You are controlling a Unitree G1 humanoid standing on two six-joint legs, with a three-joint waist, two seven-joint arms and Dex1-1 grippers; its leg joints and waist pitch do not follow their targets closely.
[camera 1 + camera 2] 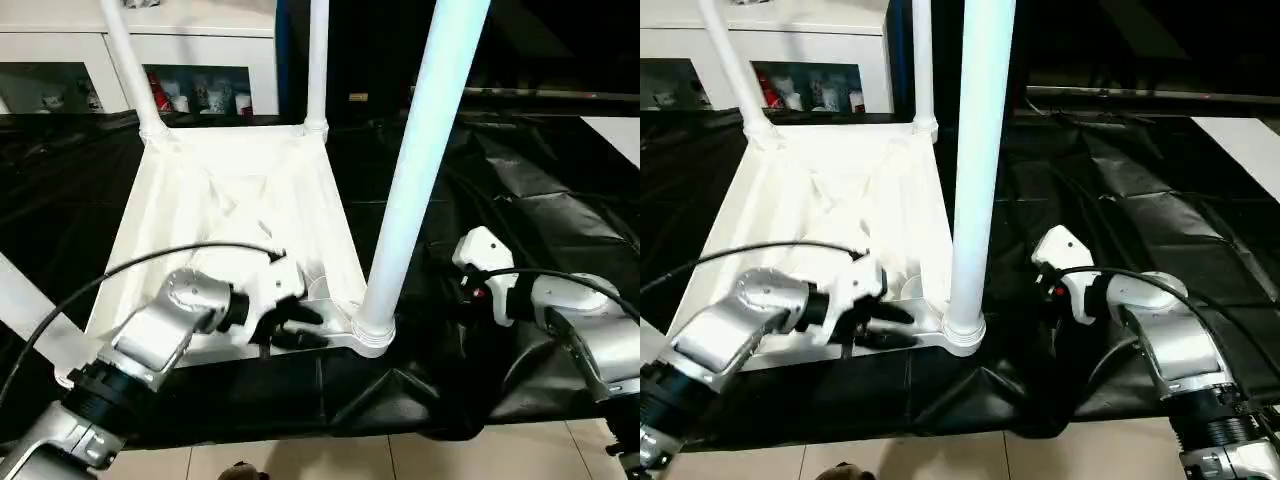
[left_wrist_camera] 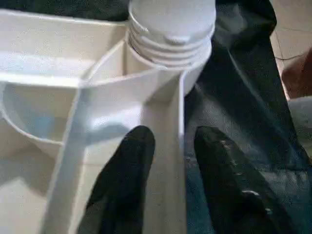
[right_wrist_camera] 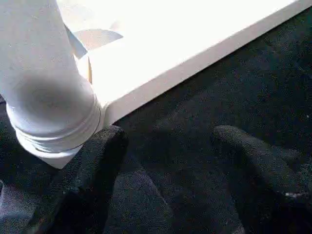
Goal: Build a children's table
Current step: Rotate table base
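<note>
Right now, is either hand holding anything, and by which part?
The left hand straddles the near rim of the upturned table top, beside the near-right leg; whether it grips yet cannot be told. The right hand is open, holding nothing.

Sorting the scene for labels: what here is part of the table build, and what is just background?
Job: white tabletop, lying upside down; near leg; two far legs; left tool; right tool.
Background: black cover; white cabinet.
</note>
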